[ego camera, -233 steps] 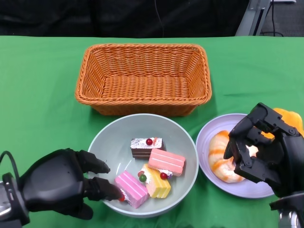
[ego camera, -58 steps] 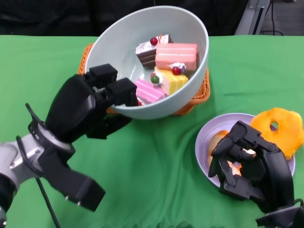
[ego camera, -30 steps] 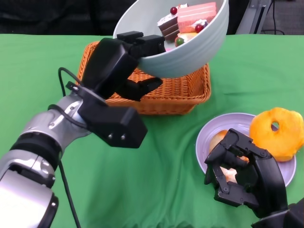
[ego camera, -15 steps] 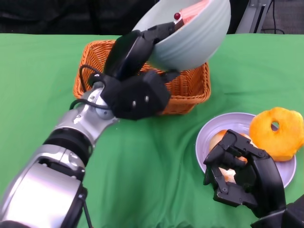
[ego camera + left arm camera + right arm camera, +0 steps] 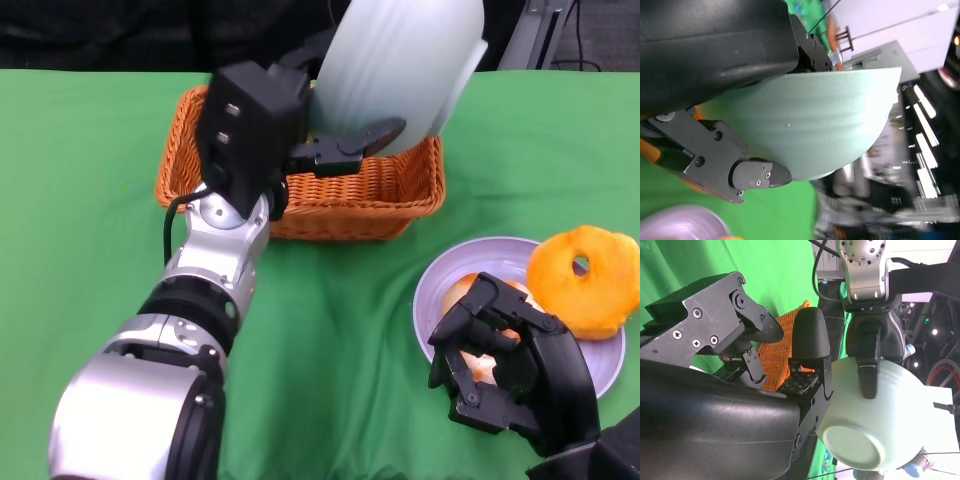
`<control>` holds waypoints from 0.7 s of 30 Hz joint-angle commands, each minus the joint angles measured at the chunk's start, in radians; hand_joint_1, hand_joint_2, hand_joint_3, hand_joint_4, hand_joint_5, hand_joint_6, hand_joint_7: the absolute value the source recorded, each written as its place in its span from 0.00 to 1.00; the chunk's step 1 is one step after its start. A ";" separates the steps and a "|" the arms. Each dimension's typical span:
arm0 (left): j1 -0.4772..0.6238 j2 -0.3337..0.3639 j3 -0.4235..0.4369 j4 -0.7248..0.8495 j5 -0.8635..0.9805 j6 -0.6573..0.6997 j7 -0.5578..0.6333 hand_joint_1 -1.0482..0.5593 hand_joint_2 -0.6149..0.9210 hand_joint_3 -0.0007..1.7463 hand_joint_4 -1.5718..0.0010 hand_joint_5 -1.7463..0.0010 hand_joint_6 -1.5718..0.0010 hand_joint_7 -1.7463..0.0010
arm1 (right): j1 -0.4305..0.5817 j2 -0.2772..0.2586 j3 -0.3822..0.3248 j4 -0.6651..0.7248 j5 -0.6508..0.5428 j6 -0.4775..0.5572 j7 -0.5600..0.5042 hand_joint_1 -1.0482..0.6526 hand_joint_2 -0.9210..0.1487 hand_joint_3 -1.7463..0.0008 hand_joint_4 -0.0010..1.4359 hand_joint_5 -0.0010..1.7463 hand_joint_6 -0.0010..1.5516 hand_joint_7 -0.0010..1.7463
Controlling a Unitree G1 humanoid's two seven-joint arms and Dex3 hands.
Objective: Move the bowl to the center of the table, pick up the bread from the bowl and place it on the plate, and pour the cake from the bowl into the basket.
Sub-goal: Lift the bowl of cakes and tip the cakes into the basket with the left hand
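Pour step: left hand [image 5: 300,135] grips bowl [image 5: 400,70] tipped over basket [image 5: 300,185]. Right hand [image 5: 510,375] curled, contents unclear. Next: confirm cake's out.

Bright, even light from above, soft shadows.
The upturned bowl [image 5: 400,70] glares nearly white in the head view (its ribbing faint); the left wrist view's background smears with blur, and lamps flare.

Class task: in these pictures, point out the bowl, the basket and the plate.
bowl [image 5: 400,70]: head view, on its pale outer wall, tipped up over the basket.
basket [image 5: 370,195]: head view, on its woven orange front wall.
plate [image 5: 432,285]: head view, on the bare lilac rim at its left side.
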State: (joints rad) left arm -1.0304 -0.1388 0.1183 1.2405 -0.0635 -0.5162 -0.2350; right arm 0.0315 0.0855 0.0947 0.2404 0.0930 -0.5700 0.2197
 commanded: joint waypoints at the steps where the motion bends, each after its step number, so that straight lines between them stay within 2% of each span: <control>1: -0.056 -0.013 0.074 -0.027 -0.100 0.055 -0.079 0.60 0.79 0.62 0.53 0.00 0.57 0.12 | -0.012 -0.007 -0.010 0.013 0.005 -0.021 0.000 0.63 0.32 0.33 0.53 0.98 0.42 0.85; 5: -0.074 -0.028 0.141 -0.032 -0.186 0.146 -0.128 0.60 0.75 0.67 0.51 0.00 0.54 0.13 | -0.013 -0.008 -0.010 0.019 0.010 -0.027 0.003 0.62 0.32 0.33 0.53 0.98 0.42 0.85; 8: -0.093 -0.033 0.206 -0.033 -0.269 0.255 -0.174 0.59 0.78 0.65 0.52 0.00 0.54 0.12 | -0.010 -0.007 -0.008 0.012 0.013 -0.021 0.005 0.62 0.32 0.33 0.53 0.97 0.42 0.85; 11: -0.112 -0.037 0.276 -0.032 -0.359 0.360 -0.206 0.61 0.79 0.67 0.51 0.00 0.51 0.11 | -0.008 -0.006 -0.007 0.011 0.010 -0.024 0.004 0.62 0.32 0.34 0.53 0.97 0.42 0.85; 14: -0.126 -0.038 0.329 -0.029 -0.423 0.439 -0.212 0.61 0.80 0.68 0.52 0.00 0.53 0.08 | -0.007 -0.004 -0.006 0.007 0.014 -0.021 0.007 0.62 0.32 0.33 0.53 0.97 0.42 0.85; 18: -0.142 -0.031 0.404 -0.016 -0.507 0.542 -0.215 0.58 0.86 0.63 0.55 0.00 0.58 0.05 | -0.009 -0.006 -0.006 0.008 0.018 -0.018 0.014 0.62 0.33 0.33 0.53 0.98 0.42 0.86; 21: -0.152 -0.021 0.452 -0.004 -0.559 0.619 -0.212 0.58 0.84 0.63 0.55 0.00 0.58 0.04 | -0.008 -0.007 -0.006 0.007 0.026 -0.015 0.022 0.62 0.33 0.33 0.53 0.98 0.41 0.86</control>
State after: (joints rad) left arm -1.1410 -0.1733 0.5522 1.2312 -0.5955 0.0792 -0.4336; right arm 0.0255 0.0857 0.0965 0.2568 0.1029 -0.5819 0.2363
